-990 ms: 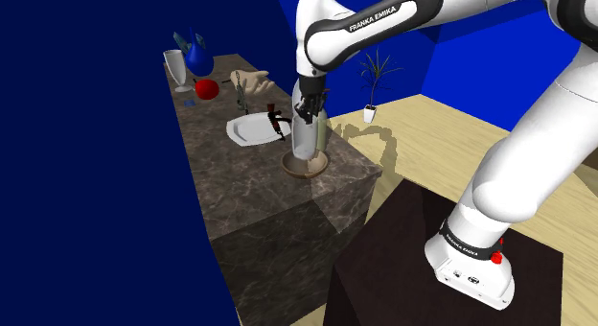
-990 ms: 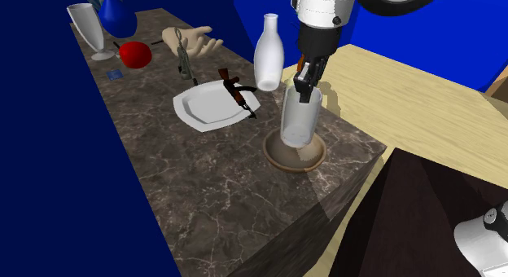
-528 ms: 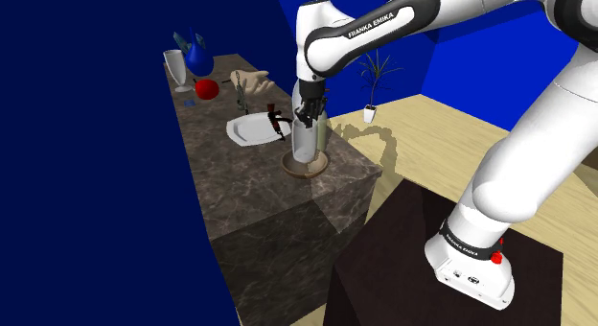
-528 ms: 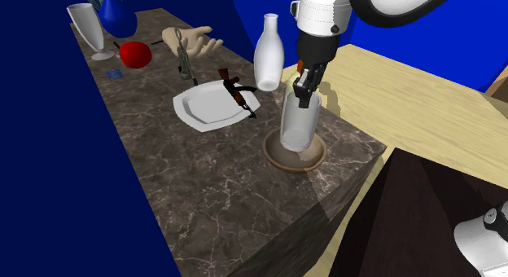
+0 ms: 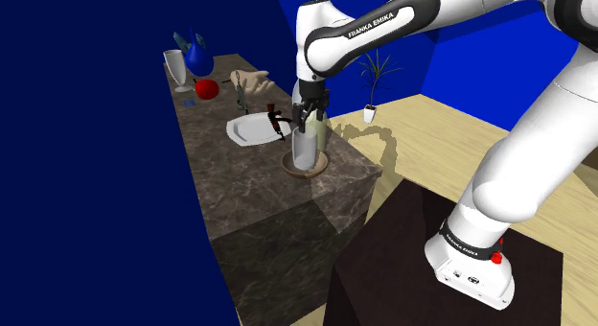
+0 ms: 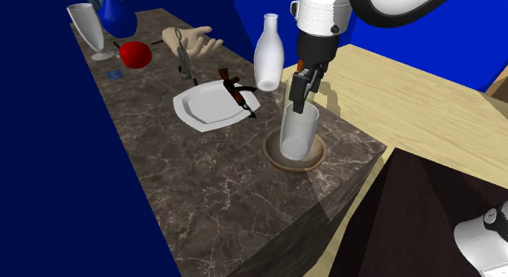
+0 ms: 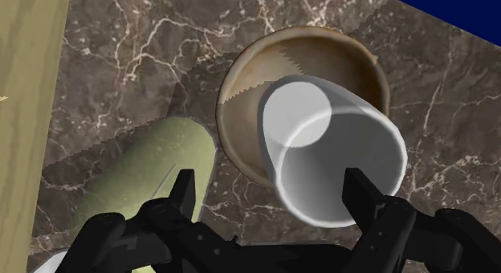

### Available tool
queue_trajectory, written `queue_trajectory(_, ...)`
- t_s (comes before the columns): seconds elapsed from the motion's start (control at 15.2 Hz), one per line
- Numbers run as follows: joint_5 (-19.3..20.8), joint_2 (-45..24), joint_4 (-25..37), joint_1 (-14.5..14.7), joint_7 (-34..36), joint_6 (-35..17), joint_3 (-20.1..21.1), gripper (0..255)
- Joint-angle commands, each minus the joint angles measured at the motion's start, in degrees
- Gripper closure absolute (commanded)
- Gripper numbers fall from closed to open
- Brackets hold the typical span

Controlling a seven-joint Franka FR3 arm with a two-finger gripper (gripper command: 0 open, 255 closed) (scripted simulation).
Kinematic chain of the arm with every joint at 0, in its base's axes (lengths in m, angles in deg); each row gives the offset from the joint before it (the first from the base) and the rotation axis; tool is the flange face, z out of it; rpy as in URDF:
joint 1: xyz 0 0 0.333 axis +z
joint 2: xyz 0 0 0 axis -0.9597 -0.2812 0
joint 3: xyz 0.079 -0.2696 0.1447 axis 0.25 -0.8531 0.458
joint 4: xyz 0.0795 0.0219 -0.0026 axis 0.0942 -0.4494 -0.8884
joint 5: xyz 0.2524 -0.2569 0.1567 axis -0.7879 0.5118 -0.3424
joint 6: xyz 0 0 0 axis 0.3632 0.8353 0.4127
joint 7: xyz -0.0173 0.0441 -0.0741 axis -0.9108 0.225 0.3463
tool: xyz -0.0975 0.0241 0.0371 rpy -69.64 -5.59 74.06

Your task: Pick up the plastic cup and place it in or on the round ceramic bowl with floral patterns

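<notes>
Cup point(image 6: 298, 133) is standing upright in the brown bowl point(image 6: 271, 156), at the counter's point(image 6: 203, 186) end on the second exterior view's right. My gripper point(image 7: 271, 195) is spread around its rim, though one finger point(image 7: 359, 195) might be brushing it, hard to tell. If I lift off crooked I could tip the tall cup or clip the bottle point(image 6: 269, 54) just beside.
</notes>
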State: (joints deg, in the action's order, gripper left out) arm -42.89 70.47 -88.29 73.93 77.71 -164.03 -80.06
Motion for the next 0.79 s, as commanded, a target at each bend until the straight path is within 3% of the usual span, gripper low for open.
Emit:
queue_trajectory(0.0,-0.14,0.68,1.25,0.04,-0.1,1.93,0.0,0)
queue_trajectory(0.2,-0.44,2.14,5.16,0.12,-0.3,7.28,0.01,0)
queue_trajectory(0.73,-0.44,2.14,5.16,0.12,-0.3,7.28,0.01,0)
